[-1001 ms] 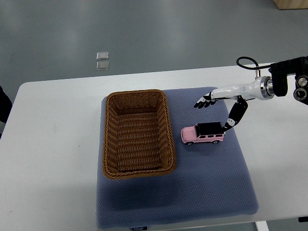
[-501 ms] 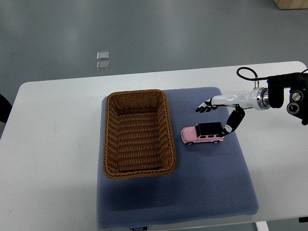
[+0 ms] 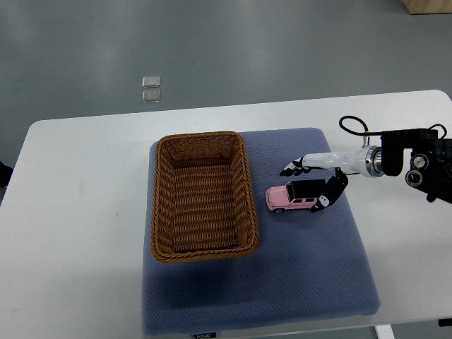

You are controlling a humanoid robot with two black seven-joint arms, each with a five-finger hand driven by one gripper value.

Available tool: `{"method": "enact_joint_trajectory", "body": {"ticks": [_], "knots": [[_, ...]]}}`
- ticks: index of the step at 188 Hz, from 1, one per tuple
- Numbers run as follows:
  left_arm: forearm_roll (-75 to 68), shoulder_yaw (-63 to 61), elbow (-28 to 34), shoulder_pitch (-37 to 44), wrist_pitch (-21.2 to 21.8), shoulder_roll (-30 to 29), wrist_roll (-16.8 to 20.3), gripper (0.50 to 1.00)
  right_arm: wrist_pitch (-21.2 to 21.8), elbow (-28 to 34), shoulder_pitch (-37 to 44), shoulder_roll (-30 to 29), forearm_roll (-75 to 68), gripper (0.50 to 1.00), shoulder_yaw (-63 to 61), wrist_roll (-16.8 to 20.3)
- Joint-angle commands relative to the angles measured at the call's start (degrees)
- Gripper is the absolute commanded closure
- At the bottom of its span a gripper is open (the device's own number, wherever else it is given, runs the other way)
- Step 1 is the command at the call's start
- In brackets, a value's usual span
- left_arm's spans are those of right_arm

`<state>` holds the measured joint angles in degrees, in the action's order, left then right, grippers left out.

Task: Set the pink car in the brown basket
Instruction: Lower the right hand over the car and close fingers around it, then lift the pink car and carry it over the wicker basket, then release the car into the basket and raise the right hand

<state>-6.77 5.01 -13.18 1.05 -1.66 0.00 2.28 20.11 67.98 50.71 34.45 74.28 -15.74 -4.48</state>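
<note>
Your right hand [image 3: 316, 182] has its fingers spread apart around the pink car [image 3: 297, 196]; the brown basket [image 3: 203, 195] sits beyond its fingertips.

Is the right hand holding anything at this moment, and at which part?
Nothing is held yet. The right hand is open around the car's rear end, thumb near its side.

Basket [image 3: 202, 196] left of car [image 3: 296, 195]; both on mat [image 3: 296, 268].

No text, label or number can be read.
</note>
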Motion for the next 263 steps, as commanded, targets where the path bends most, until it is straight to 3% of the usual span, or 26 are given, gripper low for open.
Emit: {"method": "enact_joint_trajectory", "body": {"ticks": [1,20,40,52,56,136,172,203,263], "knots": [[0.0,0.0,0.0,0.0,0.0,0.0,0.0,0.5,-0.4,-0.3,-0.8,-0.3,0.3,0.689,0.1,-0.1],[0.0,0.0,0.0,0.0,0.0,0.0,-0.1,0.5,-0.4,-0.6,-1.0,-0.6,0.5,0.758,0.1,-0.2],[0.0,0.0,0.0,0.0,0.0,0.0,-0.1,0.5,-0.9,-1.0,-1.5,-0.8,0.7,0.875,0.2,-0.3],[0.0,0.0,0.1,0.0,0.0,0.0,0.0,0.5,-1.2,-1.0,-1.5,-0.8,0.7,0.985,0.3,-0.4],[0.0,0.0,0.1,0.0,0.0,0.0,0.0,0.5,-1.4,-1.1,-1.5,-0.8,0.7,1.0,0.2,-0.4],[0.0,0.0,0.1,0.0,0.0,0.0,0.0,0.5,-0.9,1.8,5.5,6.4,-0.6,1.0,-0.8,-0.6],[0.0,0.0,0.0,0.0,0.0,0.0,-0.1,0.5,0.9,2.3,11.0,5.7,-2.2,1.0,-0.7,-0.5],[0.0,-0.1,-0.1,0.0,0.0,0.0,-0.1,0.5,1.2,0.7,14.1,-1.1,-3.4,1.0,0.3,-0.2],[-0.1,-0.2,-0.6,-0.1,-0.1,0.0,-0.1,0.5,1.1,-11.0,16.5,-19.3,-3.3,1.0,4.0,-0.3]]}}
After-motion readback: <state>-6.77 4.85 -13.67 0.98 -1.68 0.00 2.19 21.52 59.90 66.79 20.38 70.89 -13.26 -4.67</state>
